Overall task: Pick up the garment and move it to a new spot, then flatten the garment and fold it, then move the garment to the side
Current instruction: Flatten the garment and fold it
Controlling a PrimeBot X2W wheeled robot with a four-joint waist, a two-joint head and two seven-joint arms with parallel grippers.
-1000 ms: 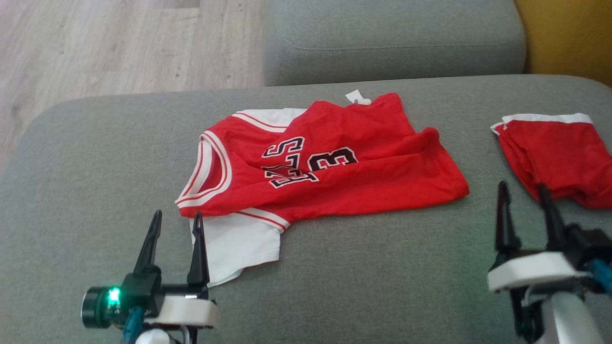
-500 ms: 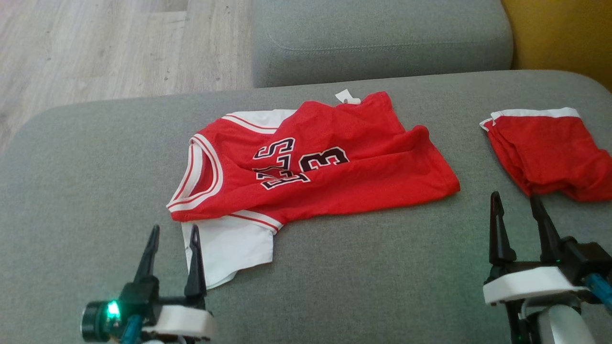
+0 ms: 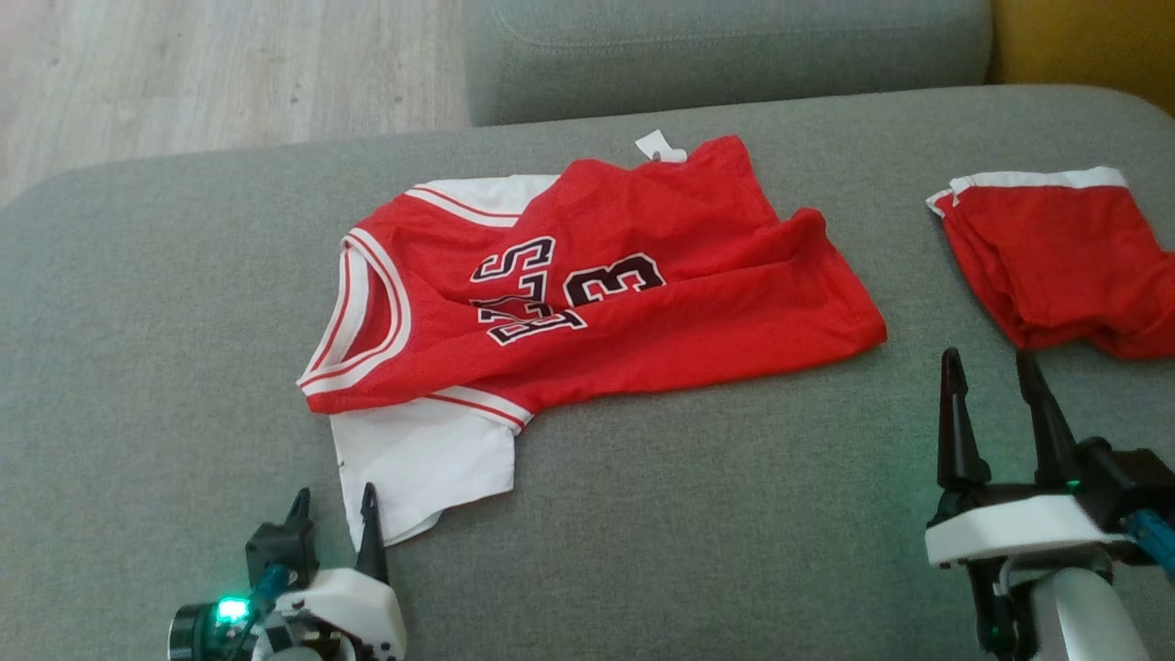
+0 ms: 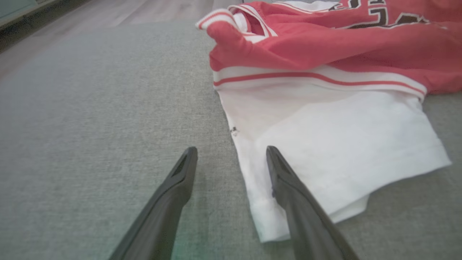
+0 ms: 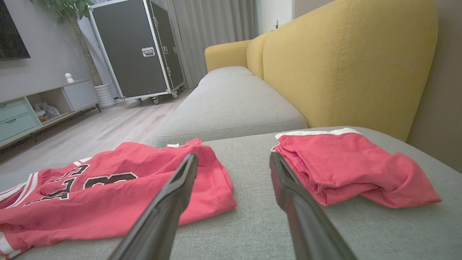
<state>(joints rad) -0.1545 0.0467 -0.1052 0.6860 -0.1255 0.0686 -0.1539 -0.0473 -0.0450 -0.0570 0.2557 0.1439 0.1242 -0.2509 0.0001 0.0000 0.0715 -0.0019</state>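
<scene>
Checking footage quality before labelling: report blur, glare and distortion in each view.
Head view: soft, evenly lit; a green lamp glows on the left pincer. Left wrist view: white sleeve nearly washed out, jersey lettering soft. Right wrist view: sharpest, though the wide lens leans the black case and the near fingers blur.

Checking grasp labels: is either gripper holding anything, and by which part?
Nothing is held. The left gripper is open astride the white sleeve edge of the jersey; the right gripper is open above the grey cushion.
</scene>
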